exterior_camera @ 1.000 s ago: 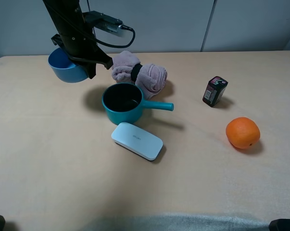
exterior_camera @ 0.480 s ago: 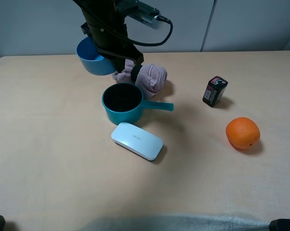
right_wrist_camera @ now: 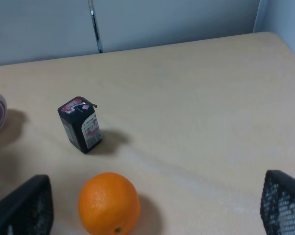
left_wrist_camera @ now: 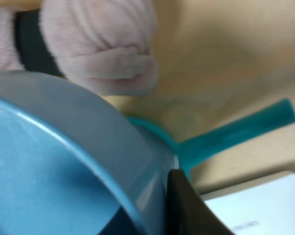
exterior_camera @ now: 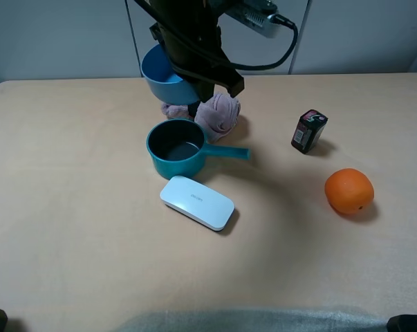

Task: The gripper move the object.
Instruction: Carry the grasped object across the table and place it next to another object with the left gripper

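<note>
Left gripper [exterior_camera: 196,88] is clamped on the rim of the blue bowl [exterior_camera: 163,79] and holds it clear of the table [exterior_camera: 70,228]. In the wrist view both dark fingers show, one on the outer wall and the other inside the rim; the high camera has the arm covering the grip point. The bowl is round, plain mid-blue and slightly glossy, with no handle and its opening up; its right side is cut off by the arm. It hangs at the far side of the table, just behind the teal pot [exterior_camera: 175,146], and covers the left part of the pink cloth [exterior_camera: 218,111]. The wrist view is blurred and mostly filled by the bowl wall [left_wrist_camera: 64,171], with the pot handle [left_wrist_camera: 235,134] poking out past it. The pot's inside is dark, contents unclear. A white case [exterior_camera: 196,202] lies just in front of the pot. Further right a dark carton [exterior_camera: 309,130] stands upright, label too small to read, and the orange [exterior_camera: 348,190] sits nearer. Right gripper [right_wrist_camera: 154,210] is spread wide and holds nothing, with only its fingertips in frame.
</note>
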### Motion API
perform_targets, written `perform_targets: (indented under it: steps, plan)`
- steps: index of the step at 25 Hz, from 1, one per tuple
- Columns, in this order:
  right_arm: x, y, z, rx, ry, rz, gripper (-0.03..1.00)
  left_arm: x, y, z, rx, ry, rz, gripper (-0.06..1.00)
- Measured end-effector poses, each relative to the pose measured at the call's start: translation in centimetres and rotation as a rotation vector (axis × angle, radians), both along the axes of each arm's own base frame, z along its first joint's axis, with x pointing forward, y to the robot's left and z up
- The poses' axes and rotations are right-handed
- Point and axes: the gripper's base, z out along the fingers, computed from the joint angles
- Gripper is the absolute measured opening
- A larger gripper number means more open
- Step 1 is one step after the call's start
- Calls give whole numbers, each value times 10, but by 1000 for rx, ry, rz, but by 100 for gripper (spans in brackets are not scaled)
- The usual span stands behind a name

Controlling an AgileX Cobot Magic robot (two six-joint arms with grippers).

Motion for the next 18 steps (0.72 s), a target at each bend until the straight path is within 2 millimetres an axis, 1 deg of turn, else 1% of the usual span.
perform_targets:
  steps: [8,10,14,18]
  plan:
    - [0,0,0,0,0,0,67,-31,-30,-2,10,4,-108,5]
    - [0,0,0,0,0,0,67,-40,-40,-9,29,18,-144,5]
    - [0,0,0,0,0,0,67,-59,-62,-32,73,54,-210,5]
    - [0,0,0,0,0,0,67,-77,-78,-43,90,65,-264,5]
